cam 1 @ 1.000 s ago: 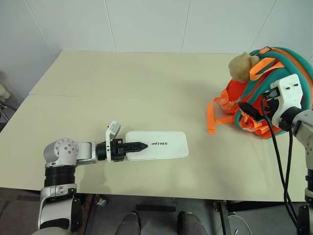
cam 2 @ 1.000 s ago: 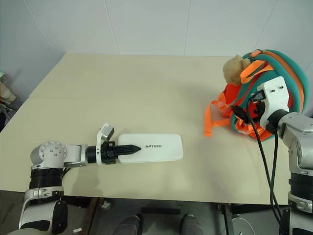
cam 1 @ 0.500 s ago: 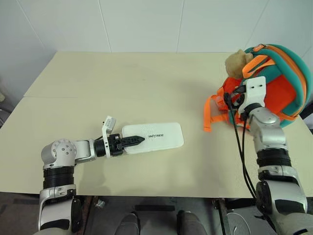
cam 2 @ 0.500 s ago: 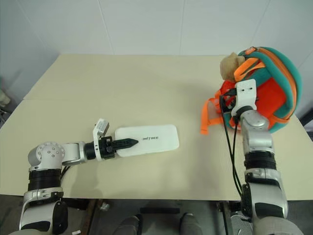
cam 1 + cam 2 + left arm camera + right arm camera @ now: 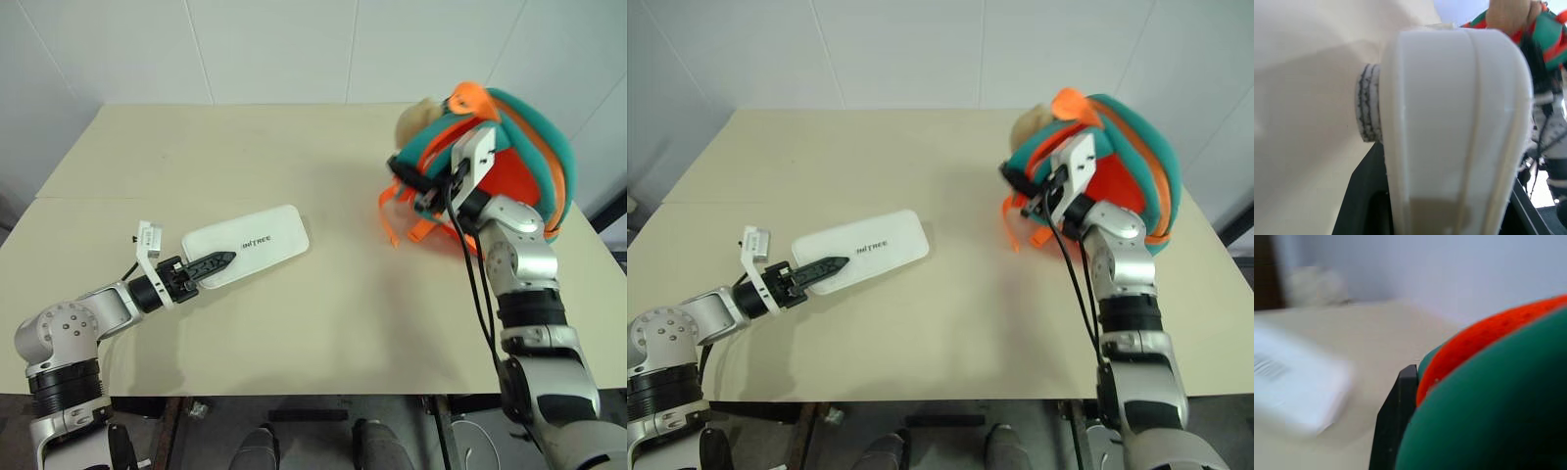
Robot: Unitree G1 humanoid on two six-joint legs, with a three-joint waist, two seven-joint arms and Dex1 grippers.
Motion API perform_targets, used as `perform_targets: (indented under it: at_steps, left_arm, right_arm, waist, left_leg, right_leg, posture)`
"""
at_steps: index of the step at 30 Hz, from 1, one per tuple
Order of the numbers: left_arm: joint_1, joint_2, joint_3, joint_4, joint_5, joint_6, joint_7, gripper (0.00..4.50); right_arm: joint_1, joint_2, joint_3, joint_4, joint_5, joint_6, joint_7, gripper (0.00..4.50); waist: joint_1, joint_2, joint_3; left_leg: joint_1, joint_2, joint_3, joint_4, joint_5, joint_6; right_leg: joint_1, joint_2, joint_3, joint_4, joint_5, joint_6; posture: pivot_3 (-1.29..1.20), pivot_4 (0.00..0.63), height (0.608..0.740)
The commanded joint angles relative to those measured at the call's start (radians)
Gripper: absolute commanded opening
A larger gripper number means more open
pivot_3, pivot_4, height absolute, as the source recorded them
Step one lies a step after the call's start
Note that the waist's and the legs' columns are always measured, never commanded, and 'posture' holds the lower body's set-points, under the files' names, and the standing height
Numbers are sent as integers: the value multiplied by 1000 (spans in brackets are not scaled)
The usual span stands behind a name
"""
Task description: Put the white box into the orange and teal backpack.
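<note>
Progress check, operator: you're at the bring-together stage, nothing packed yet. Your left hand [image 5: 211, 263] is clamped on the near end of the white box [image 5: 247, 245], black fingers pinching its lid and underside; the box looks tilted, far end angled toward the bag, and whether it is clear of the surface [image 5: 323, 313] I can't tell. Your right hand [image 5: 409, 180] has its fingers together on the teal trim at the front edge of the orange and teal backpack [image 5: 519, 157], which sits at the right side of the surface, bulging and rounded. The tan plush toy [image 5: 423, 112] perches on the bag's top, just above your right hand, and orange webbing [image 5: 400, 215] dangles below it.

What's left: the box and the bag are well apart, with bare surface between them. I can't make out an open mouth on the bag from here, so judge that opening it comes first. Watch the loose webbing and the toy: both hang right where the box would likely enter.
</note>
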Motion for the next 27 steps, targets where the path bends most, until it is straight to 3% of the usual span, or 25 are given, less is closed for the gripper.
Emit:
perform_targets:
  at_steps: [1,9,16,23,27]
  left_arm:
    - [-1,10,44,-39,-46,-47,-20,1268]
    - [87,48,49,-167,-124,-107,-146,1268]
    - [140,78,65,-232,-145,-198,-182,1268]
    - [173,93,-36,-261,44,-452,-201,1268]
    - [152,68,-66,-295,51,-535,-202,1268]
  right_arm:
    - [34,-87,67,-259,109,186,156,13]
    - [56,-204,-29,-503,424,548,200,13]
    - [41,-332,-49,-460,504,677,299,13]
    - [29,-393,8,-355,398,617,388,13]
    - [36,-371,31,-340,357,587,386,13]
  waist:
    - [7,0,0]
    - [21,-1,0]
    - [23,-1,1]
    - [22,-1,1]
    - [23,-2,1]
  left_leg:
    - [0,0,0,0,-1,1]
    - [0,0,0,0,-3,4]
    - [-1,0,2,1,-6,5]
    - [-1,1,4,1,-7,6]
    - [-1,1,4,1,-7,6]
  right_leg:
    - [0,0,0,-1,0,0]
    - [0,0,0,-1,-1,-1]
    - [0,0,0,-3,-2,-3]
    - [-1,0,0,-4,-2,-3]
    - [-1,0,0,-4,-2,-3]
  posture:
    - [0,150,740]
    - [0,150,740]
    - [0,150,740]
    - [0,150,740]
    - [0,150,740]
